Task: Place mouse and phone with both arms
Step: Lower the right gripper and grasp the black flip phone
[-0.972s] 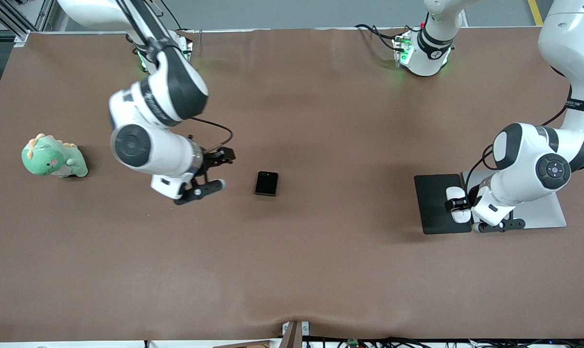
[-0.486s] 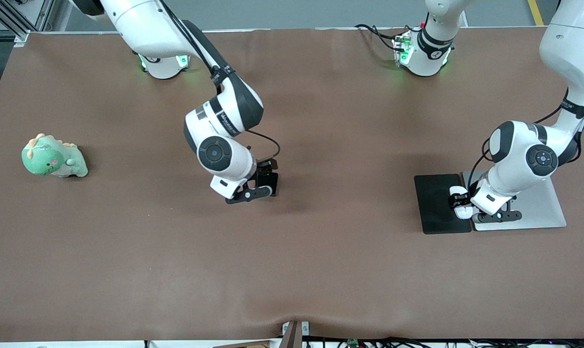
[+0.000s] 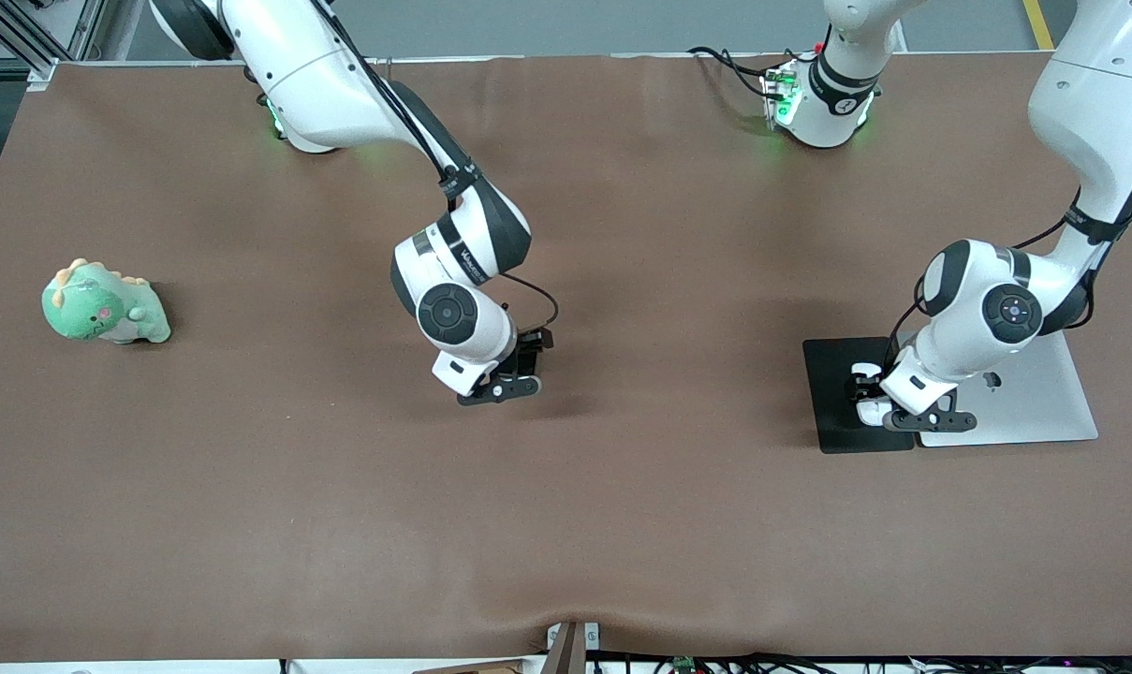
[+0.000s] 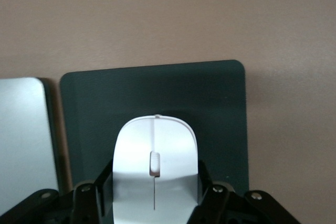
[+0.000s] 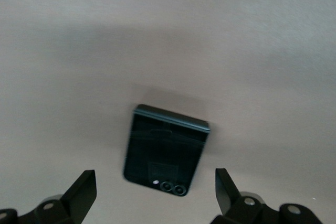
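Observation:
The black folded phone (image 5: 165, 153) lies flat on the brown table mat, its two lenses toward my right gripper (image 5: 156, 195). That gripper is open, a finger on each side of the phone and not touching it. In the front view my right gripper (image 3: 517, 367) is low over the table's middle and hides most of the phone. My left gripper (image 3: 870, 393) is shut on the white mouse (image 4: 156, 166) over the dark-grey pad (image 4: 157, 93). A little of the mouse (image 3: 871, 409) shows in the front view. I cannot tell whether it rests on the pad.
A silver laptop (image 3: 1043, 412) lies against the dark pad (image 3: 832, 421) toward the left arm's end. A green plush dinosaur (image 3: 105, 304) sits near the right arm's end of the table.
My right arm swung a short way across to the phone and came down over it, fingers open. My left gripper shifted the mouse from the pad's edge farther onto the pad.

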Available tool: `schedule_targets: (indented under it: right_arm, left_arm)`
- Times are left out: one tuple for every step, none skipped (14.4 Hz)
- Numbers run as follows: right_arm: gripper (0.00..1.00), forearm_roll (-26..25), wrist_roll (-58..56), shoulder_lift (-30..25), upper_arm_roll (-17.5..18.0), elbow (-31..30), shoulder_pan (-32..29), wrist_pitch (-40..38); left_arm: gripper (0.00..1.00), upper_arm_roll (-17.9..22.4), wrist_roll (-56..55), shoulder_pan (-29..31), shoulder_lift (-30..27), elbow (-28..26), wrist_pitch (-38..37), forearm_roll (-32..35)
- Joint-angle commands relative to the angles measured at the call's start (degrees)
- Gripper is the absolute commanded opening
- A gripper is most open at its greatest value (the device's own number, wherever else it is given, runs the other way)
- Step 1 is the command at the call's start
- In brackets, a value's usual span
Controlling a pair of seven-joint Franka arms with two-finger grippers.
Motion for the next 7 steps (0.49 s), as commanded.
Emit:
schedule_targets:
  right_arm:
    - [1.00,0.00,4.07,0.24,-0.12,-1.05,0.18,0.41]
    - [1.00,0.08,4.43,1.03,-0.04,-1.05,0.53,0.58]
    - [1.00,0.08,4.70,1.64,-0.04,-1.14,0.62,1.80]
    - [1.00,0.17,5.40,2.35,-0.04,-1.14,0.71,2.86]
    - [1.00,0.17,6.97,3.05,-0.04,-1.05,1.14,3.22]
    - [1.00,0.35,7.94,3.84,-0.04,-0.97,1.58,3.66]
    - [1.00,0.78,8.56,4.28,0.05,-0.88,1.67,4.36]
  left_arm:
    - [0.54,-0.18,0.50,0.74,2.12,0.46,1.74,2.72]
    - [0.54,-0.18,0.50,0.74,2.39,0.46,2.97,2.73]
    - [0.55,-0.18,0.50,0.74,3.00,0.55,3.67,2.73]
    - [0.55,-0.18,0.50,0.65,3.53,1.16,3.77,2.73]
    - [0.56,-0.18,0.50,0.48,3.62,1.34,3.77,2.73]
    - [0.60,-0.18,0.50,0.48,3.79,1.43,3.77,2.73]
    - [0.65,-0.18,0.50,0.39,3.80,1.52,3.77,2.64]
